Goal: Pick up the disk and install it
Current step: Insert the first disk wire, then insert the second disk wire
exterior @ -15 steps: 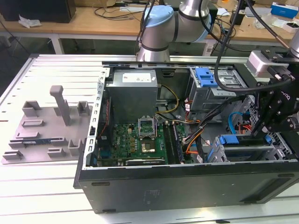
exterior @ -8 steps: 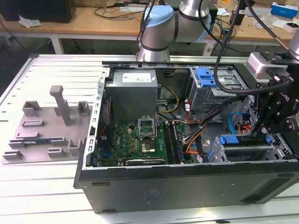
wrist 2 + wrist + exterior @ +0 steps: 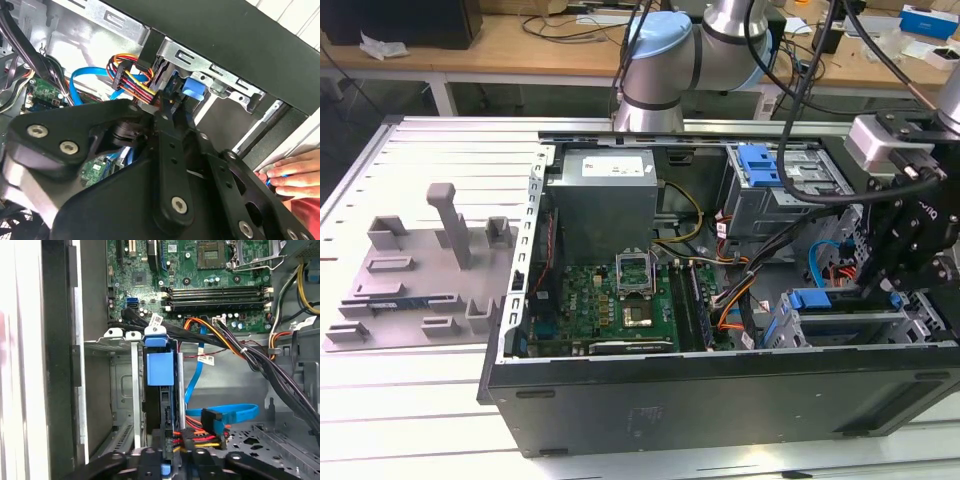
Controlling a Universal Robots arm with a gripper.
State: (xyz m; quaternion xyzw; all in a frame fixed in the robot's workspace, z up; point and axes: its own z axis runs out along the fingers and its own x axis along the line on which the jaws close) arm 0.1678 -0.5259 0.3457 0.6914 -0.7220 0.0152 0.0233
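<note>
while the gripper [image 3: 880, 290] is reaching into the open computer case [image 3: 720, 390] at about 3 o'clock in the exterior view, the disk [image 3: 161, 390] is standing on edge in the drive cage [image 3: 122, 390], its blue bracket [image 3: 160, 368] facing the first wrist view. the jaws are letting go of the disk's edge. a person's hand [image 3: 290, 175] is resting outside the case wall.
</note>
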